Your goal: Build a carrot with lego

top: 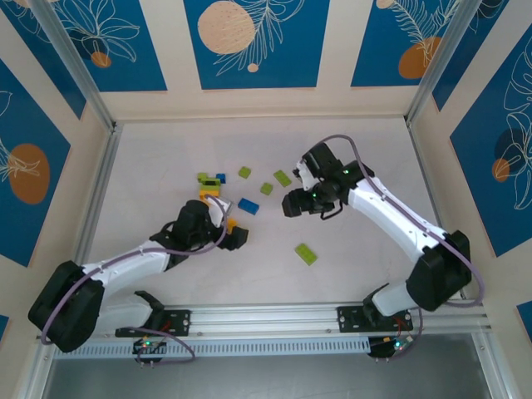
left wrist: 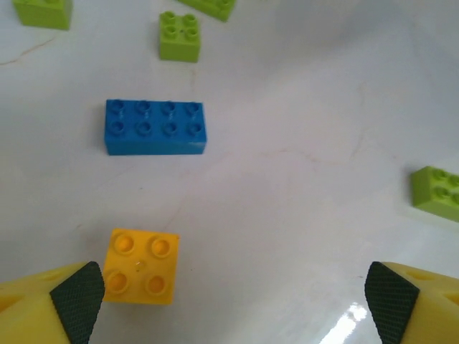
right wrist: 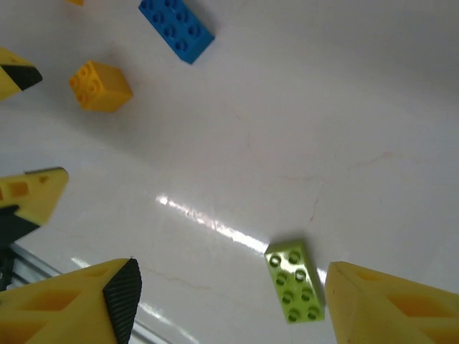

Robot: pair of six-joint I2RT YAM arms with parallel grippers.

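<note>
The lego lies scattered on the white table (top: 357,150). An orange 2x2 brick (left wrist: 141,266) sits loose on the table just inside my left gripper's left finger pad (left wrist: 77,299). My left gripper (left wrist: 233,308) is wide open and holds nothing; from above it (top: 238,238) is beside that orange brick (top: 231,223). A blue 2x4 brick (left wrist: 155,127) lies a little beyond. My right gripper (right wrist: 229,308) is open above the table, with a lime 2x4 brick (right wrist: 295,281) lying flat close to its right finger. From above, the right gripper (top: 293,204) is near the table's middle.
Lime bricks (top: 244,172) (top: 283,177) (top: 266,189) lie behind the blue brick (top: 248,205). A small stack of lime, orange and blue bricks (top: 209,184) stands at the back left. The lime 2x4 (top: 306,253) lies toward the front. Metal rails border the table.
</note>
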